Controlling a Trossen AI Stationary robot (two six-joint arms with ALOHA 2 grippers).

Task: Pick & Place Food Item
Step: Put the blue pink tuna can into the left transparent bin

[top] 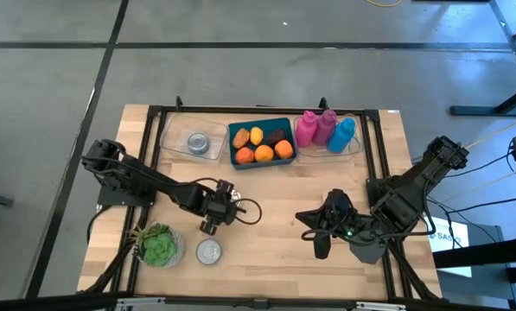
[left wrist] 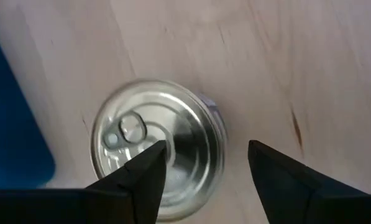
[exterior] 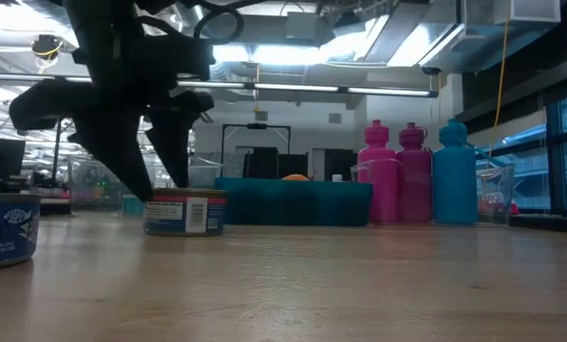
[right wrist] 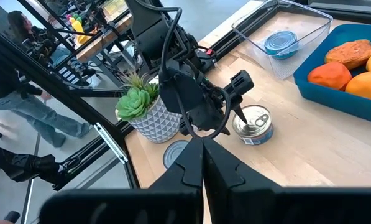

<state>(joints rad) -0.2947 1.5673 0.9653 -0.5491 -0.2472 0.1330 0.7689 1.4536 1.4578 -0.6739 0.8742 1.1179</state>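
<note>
The left gripper (top: 207, 227) hangs directly above a silver pull-tab tin can (left wrist: 157, 143) that stands upright on the wooden table (top: 275, 216). Its fingers (left wrist: 141, 180) are spread wide and hold nothing; in the left wrist view one fingertip overlaps the can's lid while the other lies beyond the can's rim, over bare wood. In the low view both fingertips point down at the can's top edge (contact cannot be confirmed). The right gripper (top: 321, 246) waits well apart, over bare table, fingers pressed together and empty. A potted succulent (top: 158, 244) stands near the can.
</note>
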